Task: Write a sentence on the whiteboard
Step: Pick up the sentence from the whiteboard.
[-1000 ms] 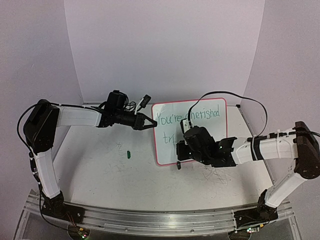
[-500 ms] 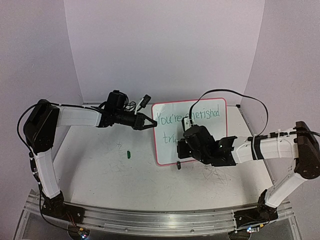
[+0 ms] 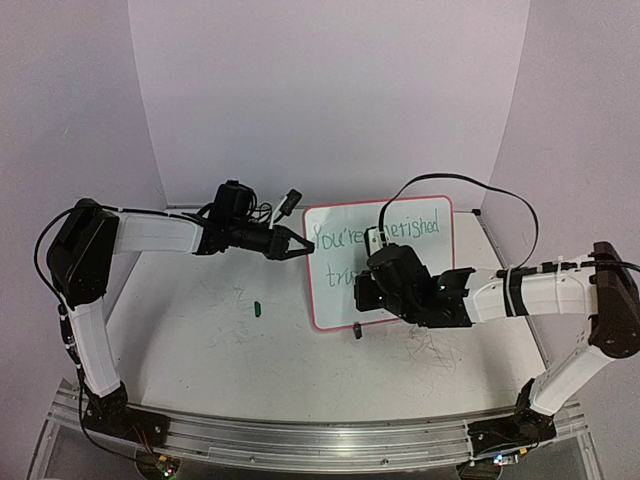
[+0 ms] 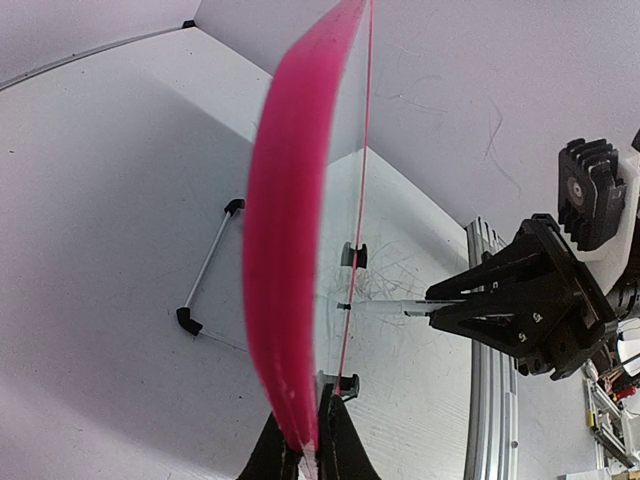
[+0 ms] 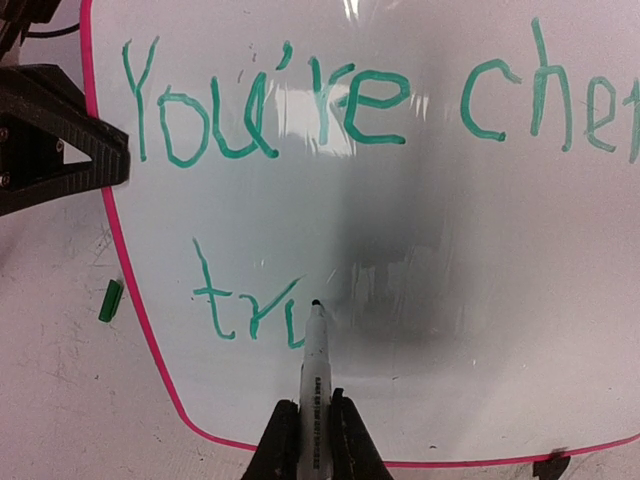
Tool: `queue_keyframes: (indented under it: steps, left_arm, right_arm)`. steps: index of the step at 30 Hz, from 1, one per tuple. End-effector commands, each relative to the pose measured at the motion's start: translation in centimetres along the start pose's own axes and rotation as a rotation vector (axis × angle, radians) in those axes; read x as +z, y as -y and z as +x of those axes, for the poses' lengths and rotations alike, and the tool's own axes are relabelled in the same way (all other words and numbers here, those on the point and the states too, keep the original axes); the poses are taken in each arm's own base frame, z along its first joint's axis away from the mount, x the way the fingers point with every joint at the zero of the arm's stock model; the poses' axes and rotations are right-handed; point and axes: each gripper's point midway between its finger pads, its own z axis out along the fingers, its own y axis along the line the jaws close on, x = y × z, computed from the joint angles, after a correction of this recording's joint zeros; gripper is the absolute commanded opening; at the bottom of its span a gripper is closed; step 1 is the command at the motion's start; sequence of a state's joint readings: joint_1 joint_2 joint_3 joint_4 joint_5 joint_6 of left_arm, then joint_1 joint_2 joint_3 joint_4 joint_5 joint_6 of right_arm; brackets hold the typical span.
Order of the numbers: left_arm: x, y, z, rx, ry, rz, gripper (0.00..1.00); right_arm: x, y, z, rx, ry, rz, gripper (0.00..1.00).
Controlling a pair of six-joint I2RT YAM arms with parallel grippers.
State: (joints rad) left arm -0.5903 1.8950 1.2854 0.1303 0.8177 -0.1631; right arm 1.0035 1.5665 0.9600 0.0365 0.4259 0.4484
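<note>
The whiteboard (image 3: 330, 290) with a pink frame stands tilted at mid-table; it fills the right wrist view (image 5: 450, 300). The sentence (image 5: 260, 105) reads "You're che…" in green, with a second line "tru" (image 5: 245, 300). My left gripper (image 3: 300, 247) is shut on the board's left edge, seen edge-on in the left wrist view (image 4: 290, 250). My right gripper (image 5: 315, 440) is shut on a white marker (image 5: 315, 380), its tip touching the board just right of "tru". In the top view the right gripper (image 3: 368, 292) covers the board's middle.
A small green marker cap (image 3: 257, 309) lies on the table left of the board, also in the right wrist view (image 5: 110, 300). The board's black foot (image 3: 357, 329) stands at its lower edge. Grey scratch marks cover the tabletop (image 3: 200, 350). A metal rail (image 3: 300, 435) runs along the near edge.
My right gripper has moved slightly up and right along the board's second line with the marker. The left arm has not moved.
</note>
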Motion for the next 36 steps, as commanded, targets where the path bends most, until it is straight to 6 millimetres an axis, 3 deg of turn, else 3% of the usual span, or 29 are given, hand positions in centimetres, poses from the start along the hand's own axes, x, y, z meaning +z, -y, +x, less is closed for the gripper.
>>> queue_keyframes:
  steps: [1, 9, 21, 26, 30, 36]
  left_arm:
    - [-0.1, -0.1, -0.6, 0.067, 0.003, -0.055, 0.00]
    - [-0.1, -0.2, -0.5, 0.067, 0.001, -0.058, 0.00]
    - [0.0, -0.2, -0.4, 0.065, 0.000, -0.055, 0.00]
    - [0.0, -0.2, -0.5, 0.066, 0.000, -0.055, 0.00]
    - [-0.1, -0.2, -0.5, 0.066, 0.000, -0.056, 0.00]
    - [-0.1, -0.2, -0.5, 0.066, -0.001, -0.058, 0.00]
  right_arm:
    - [-0.4, 0.9, -2.1, 0.043, 0.047, 0.020, 0.00]
    - [-0.4, 1.3, 0.5, 0.062, -0.007, 0.008, 0.00]
    - [-0.4, 1.2, 1.3, 0.060, -0.027, -0.001, 0.00]
    - [-0.9, 1.1, 0.9, 0.073, -0.022, -0.018, 0.00]
    - [-1.8, 0.1, -0.3, 0.075, -0.001, -0.068, 0.00]
    - [-2.8, 0.4, -2.1, 0.089, 0.055, -0.079, 0.00]
